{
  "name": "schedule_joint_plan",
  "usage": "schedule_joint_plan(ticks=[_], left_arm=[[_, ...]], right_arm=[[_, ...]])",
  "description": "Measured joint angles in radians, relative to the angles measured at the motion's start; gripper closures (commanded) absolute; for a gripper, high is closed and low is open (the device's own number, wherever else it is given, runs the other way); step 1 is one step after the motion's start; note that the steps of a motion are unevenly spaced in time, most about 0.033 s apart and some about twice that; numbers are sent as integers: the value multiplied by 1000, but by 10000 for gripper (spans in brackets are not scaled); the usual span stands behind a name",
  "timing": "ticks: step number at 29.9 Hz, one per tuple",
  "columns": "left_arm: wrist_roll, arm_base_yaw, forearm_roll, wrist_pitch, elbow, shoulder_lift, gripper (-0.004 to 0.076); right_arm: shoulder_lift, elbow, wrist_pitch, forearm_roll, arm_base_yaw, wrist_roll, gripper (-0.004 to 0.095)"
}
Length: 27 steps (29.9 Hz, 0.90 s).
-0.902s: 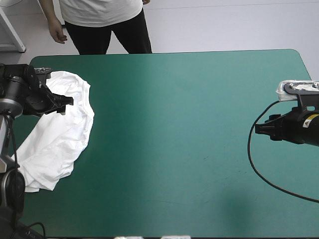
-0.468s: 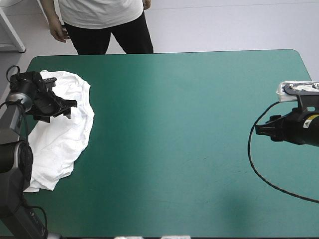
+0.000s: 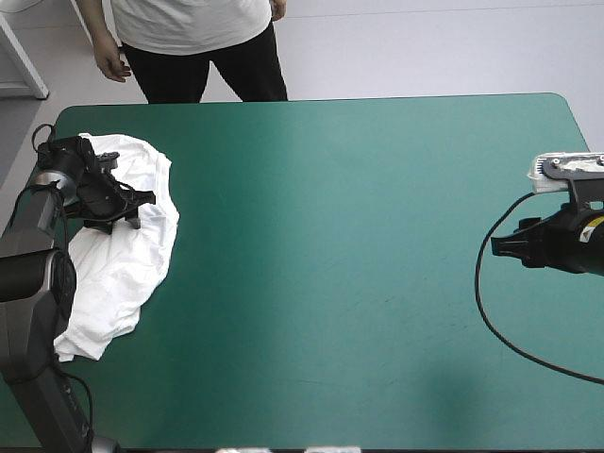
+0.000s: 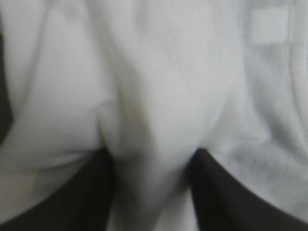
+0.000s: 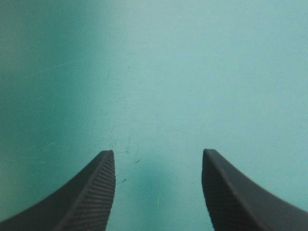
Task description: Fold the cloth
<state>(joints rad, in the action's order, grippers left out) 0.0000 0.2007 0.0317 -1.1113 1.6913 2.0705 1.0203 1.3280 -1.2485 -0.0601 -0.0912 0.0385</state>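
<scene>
Soft, limp T-shirt lay at nine o'clock — left end effector stood spread astride a ridge worth pinching.

Teal-green table fills the frame, pale grey floor runs across the top, white furniture leg upper left.

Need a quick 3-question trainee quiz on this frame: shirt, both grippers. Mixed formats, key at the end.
1. True or false: the right gripper is holding the T-shirt.
2. What sits between the open fingers of the left gripper? A) a ridge of the T-shirt B) a box C) nothing
3. Fill in: the T-shirt lies by the ___ edge of the table.
Key: 1 false; 2 A; 3 left.
</scene>
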Motion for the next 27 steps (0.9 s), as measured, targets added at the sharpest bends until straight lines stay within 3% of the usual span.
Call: schedule_joint_plan(ticks=[11, 27], left_arm=[[109, -108, -61, 2, 6, 1, 734], [131, -675, -14, 17, -1, -16, 734]], right_arm=[[0, 0, 0, -43, 0, 4, 399], [0, 1, 0, -51, 0, 36, 399]])
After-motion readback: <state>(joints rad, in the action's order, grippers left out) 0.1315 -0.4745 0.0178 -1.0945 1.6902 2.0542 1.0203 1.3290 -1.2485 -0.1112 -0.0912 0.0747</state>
